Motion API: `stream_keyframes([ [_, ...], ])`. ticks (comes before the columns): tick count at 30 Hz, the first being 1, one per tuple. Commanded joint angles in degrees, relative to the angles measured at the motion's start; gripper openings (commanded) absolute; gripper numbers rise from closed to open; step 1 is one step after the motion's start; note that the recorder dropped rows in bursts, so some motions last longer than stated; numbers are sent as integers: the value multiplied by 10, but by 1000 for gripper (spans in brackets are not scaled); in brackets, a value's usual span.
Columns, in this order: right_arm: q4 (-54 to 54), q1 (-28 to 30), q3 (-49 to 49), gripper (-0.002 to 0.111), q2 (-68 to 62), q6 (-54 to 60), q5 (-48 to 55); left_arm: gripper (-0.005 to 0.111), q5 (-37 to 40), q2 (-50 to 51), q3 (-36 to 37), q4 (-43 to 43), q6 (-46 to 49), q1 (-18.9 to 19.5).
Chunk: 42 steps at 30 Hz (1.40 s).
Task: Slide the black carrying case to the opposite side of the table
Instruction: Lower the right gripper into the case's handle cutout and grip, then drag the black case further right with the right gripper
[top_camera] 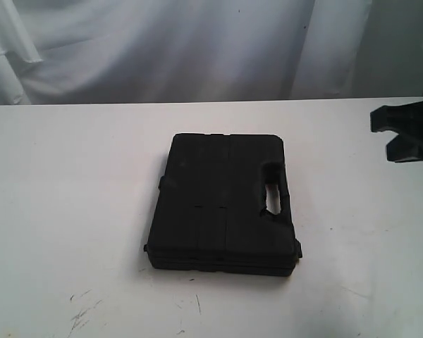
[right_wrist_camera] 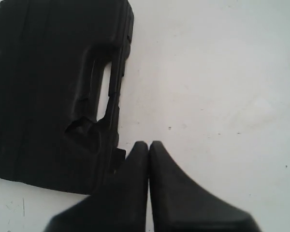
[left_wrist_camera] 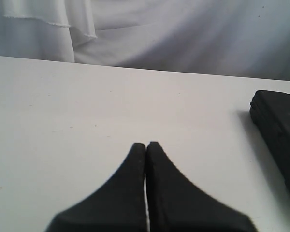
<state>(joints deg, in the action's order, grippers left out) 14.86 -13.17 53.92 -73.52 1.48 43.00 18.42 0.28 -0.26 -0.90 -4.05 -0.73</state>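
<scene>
On the left side of the exterior frame my L arm doesn't show. The wrist cam has the left gripper (left_wrist_camera: pixel 146 145) with fingers pressed together on nothing, over bare table (left_wrist_camera: pixel 63 121). One edge of the case (left_wrist_camera: pixel 278 130) just comes into that cam, apart from the tips.

Centre frame, a bit right of middle, the black carrying case (top_camera: pixel 224 201) lies flat on the white table (top_camera: pixel 70 211), lid up. Its handle cutout (top_camera: pixel 273 197) is on the right-hand side.

It looks like moulded hard plastic w/ ribs, so I judge it stiff and not fragile. Weight I can't tell; if it's loaded it could be fairly heavy. The tabletop looks smooth, so it should slide, but prob. pivots if pushed off-centre.

No need to grip it. I'd set closed fingers against the side wall near mid-length, low down. The handle slot is a backup hook point.

At the right edge, upper half, the right gripper (top_camera: pixel 402 130) is apart from the case. Its wrist cam shows the fingers closed and empty, pointing along the handle side.
</scene>
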Motion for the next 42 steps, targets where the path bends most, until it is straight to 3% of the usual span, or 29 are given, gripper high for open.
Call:
stream_keyframes([
  [1, -6, -29, 36, 0, -59, -20, -10, 0, -4, -3, 3, 0, -1, 2],
  [7, -103, -77, 125, 0, -170, -128, 29, 0, -4, -3, 3, 0, -1, 2],
  [16, -109, -108, 237, 1, -296, -160, 53, 0, -4, -3, 3, 0, -1, 2],
  [19, -109, -114, 263, 10, -334, -163, 52, 0, -4, -3, 3, 0, -1, 2],
  [24, -108, -125, 293, 40, -377, -164, 53, 0, -4, -3, 3, 0, -1, 2],
  [26, -108, -131, 301, 45, -390, -164, 53, 0, -4, -3, 3, 0, -1, 2],
  [42, -149, -148, 317, 41, -472, -201, 31, 0, -4, -3, 3, 0, -1, 2],
])
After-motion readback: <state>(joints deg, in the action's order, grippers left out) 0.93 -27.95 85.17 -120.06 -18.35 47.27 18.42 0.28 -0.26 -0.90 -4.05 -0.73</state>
